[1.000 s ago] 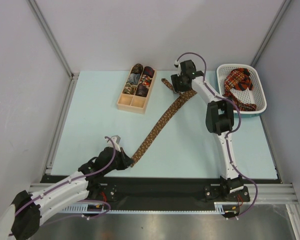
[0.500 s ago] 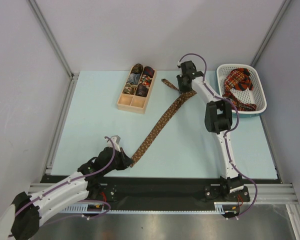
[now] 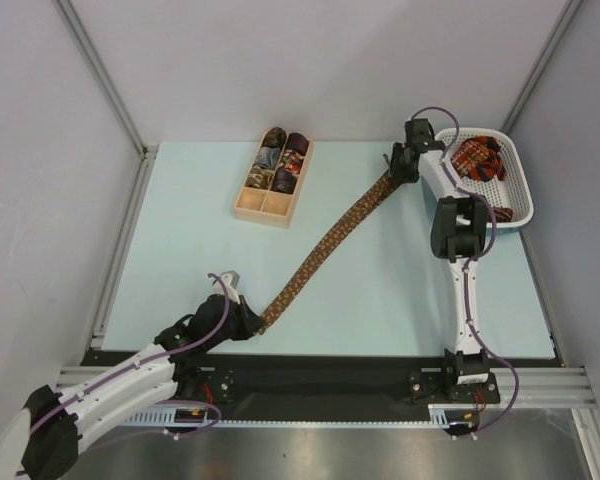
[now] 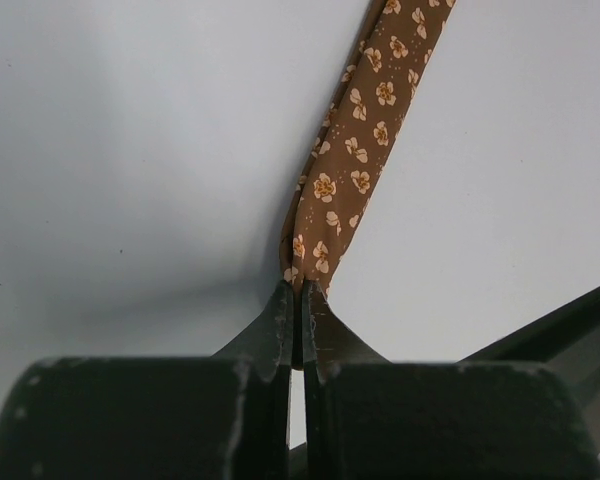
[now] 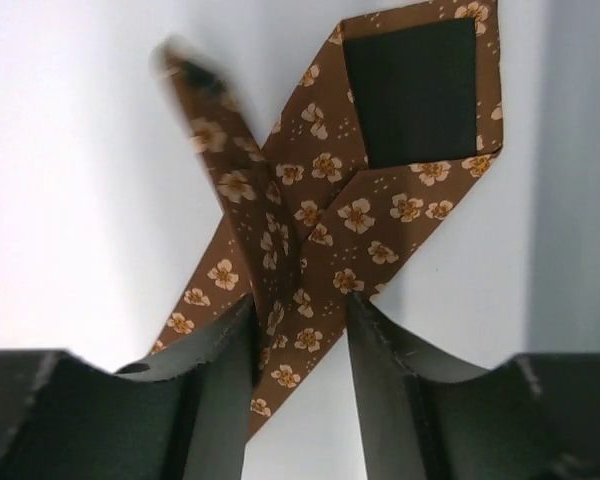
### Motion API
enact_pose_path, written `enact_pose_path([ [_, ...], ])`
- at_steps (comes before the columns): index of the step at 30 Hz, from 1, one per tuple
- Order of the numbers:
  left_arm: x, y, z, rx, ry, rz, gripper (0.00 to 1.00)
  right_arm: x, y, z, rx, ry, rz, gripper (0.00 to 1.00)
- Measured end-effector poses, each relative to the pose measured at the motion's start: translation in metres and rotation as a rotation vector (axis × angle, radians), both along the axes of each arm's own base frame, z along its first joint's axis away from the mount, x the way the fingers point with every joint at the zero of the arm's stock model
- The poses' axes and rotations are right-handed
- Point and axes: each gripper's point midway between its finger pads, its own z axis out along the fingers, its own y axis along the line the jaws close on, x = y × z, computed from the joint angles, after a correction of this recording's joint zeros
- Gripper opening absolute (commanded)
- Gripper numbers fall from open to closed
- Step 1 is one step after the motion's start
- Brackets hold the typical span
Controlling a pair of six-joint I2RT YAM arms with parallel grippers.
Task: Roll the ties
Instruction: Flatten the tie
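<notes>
A long brown tie [image 3: 330, 240] with a small gold flower pattern stretches diagonally over the pale blue table. My left gripper [image 3: 252, 322] is shut on its near end; in the left wrist view the jaws [image 4: 302, 285] pinch the fabric [image 4: 365, 150] edge-on. My right gripper [image 3: 395, 168] is at the far end beside the basket. In the right wrist view its jaws [image 5: 300, 305] stand partly apart, with the folded, crossed tie [image 5: 380, 215] between them. A red plaid tie [image 3: 477, 160] lies in the basket. Rolled ties [image 3: 280, 160] fill the far compartments of the box.
The light wooden divided box [image 3: 263, 216] stands at the back centre, left of the tie. The white perforated basket [image 3: 521, 185] sits at the back right, close against my right arm. Metal frame rails run along the table's left, right and near edges.
My right gripper has moved right toward the basket, dragging the tie's far end with it, so the tie now runs straighter. The left gripper has stayed put.
</notes>
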Motion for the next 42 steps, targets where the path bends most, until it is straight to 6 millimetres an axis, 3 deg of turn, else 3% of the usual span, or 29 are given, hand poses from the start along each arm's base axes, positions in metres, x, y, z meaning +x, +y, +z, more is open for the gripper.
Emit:
enact_pose_path([
  [5,-0.001,0.001,-0.001,0.006,0.003,-0.001,0.00,0.006,-0.002,0.004,0.039,-0.023,-0.010,0.45],
  [7,-0.001,0.001,-0.002,0.007,0.004,-0.001,0.00,0.008,-0.003,0.005,0.053,-0.028,-0.008,0.40],
  [8,-0.001,0.001,-0.002,0.008,0.005,-0.001,0.00,0.009,-0.002,0.006,0.062,-0.032,-0.008,0.32],
  [10,-0.001,0.001,-0.002,0.010,0.007,-0.002,0.00,0.012,0.000,0.009,0.086,-0.047,-0.004,0.30],
  [12,-0.001,0.002,-0.003,0.012,0.009,-0.001,0.00,0.016,0.003,0.012,0.114,-0.065,0.003,0.16],
  [14,-0.002,0.002,-0.003,0.014,0.012,-0.001,0.00,0.020,0.006,0.016,0.148,-0.084,0.002,0.10],
  [19,-0.002,0.002,-0.002,0.016,0.014,-0.001,0.00,0.033,0.006,0.030,0.258,-0.138,-0.006,0.01],
  [22,-0.002,0.002,-0.002,0.017,0.013,0.000,0.00,0.040,0.003,0.037,0.334,-0.166,-0.016,0.08],
  [23,-0.002,0.002,-0.002,0.017,0.012,0.001,0.00,0.041,0.001,0.038,0.359,-0.169,-0.024,0.19],
  [26,-0.002,0.003,-0.003,0.020,0.014,0.002,0.00,0.045,-0.009,0.038,0.410,-0.176,-0.053,0.36],
  [29,-0.002,0.003,-0.003,0.022,0.015,0.004,0.00,0.047,-0.022,0.039,0.420,-0.182,-0.082,0.46],
  [32,-0.002,0.004,-0.003,0.024,0.016,0.005,0.00,0.049,-0.030,0.037,0.423,-0.196,-0.098,0.47],
  [37,-0.002,0.005,-0.004,0.031,0.018,0.009,0.01,0.038,-0.024,0.016,0.412,-0.158,-0.099,0.52],
  [42,-0.001,0.008,-0.002,0.046,0.017,0.023,0.16,0.032,-0.015,0.014,0.344,-0.140,-0.081,0.51],
])
